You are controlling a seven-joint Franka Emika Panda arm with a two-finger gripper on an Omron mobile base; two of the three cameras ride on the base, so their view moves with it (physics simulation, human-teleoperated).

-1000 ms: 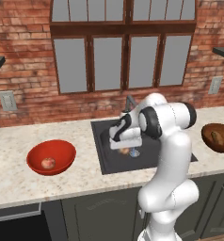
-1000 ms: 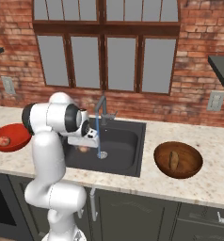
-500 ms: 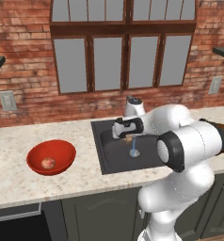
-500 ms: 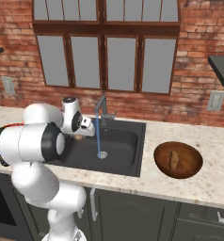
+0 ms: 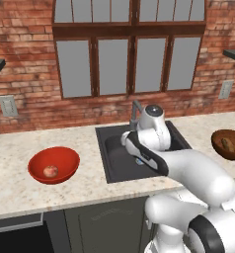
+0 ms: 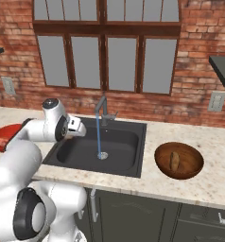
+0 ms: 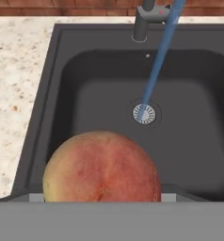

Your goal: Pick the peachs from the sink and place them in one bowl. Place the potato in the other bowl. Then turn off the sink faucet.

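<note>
A reddish-yellow peach [image 7: 102, 169] sits right in front of the hand camera, held above the near left part of the dark sink [image 7: 194, 141]. My gripper [image 6: 79, 128] is shut on it; its fingertips are hidden. A second peach [image 5: 51, 171] lies in the red bowl [image 5: 65, 157] on the counter to the left. Over on the right, the potato [image 6: 174, 160] rests in the brown bowl [image 6: 195, 163]. The faucet [image 6: 102, 109] runs, its stream [image 7: 154, 70] falling onto the drain [image 7: 144, 113].
Speckled counter [image 5: 11, 188] stretches between the sink and the red bowl. My own arm [image 5: 188, 173] crosses in front of the sink in the left base view. A brick wall with windows [image 6: 105, 52] rises close behind the faucet.
My hand has risen out of the sink basin with the peach and shifted left toward the sink's left rim. The arm has folded closer to the cameras.
</note>
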